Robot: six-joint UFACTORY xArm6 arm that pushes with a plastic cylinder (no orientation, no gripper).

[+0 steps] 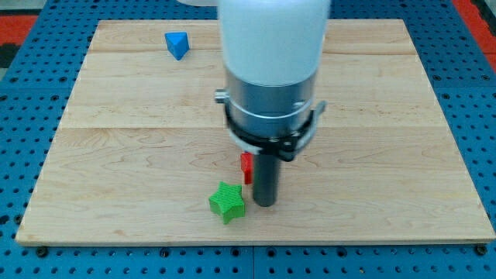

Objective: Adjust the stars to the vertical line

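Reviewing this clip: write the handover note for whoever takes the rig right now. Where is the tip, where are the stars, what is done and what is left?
My tip is down on the wooden board, just to the view's right of the green star.
A red block, mostly hidden behind the rod, shape unclear, sits just above the green star and slightly to its right.
The blue block lies far off at the view's top left.
Left: confirm the red block's shape, then line the stars up vertically.
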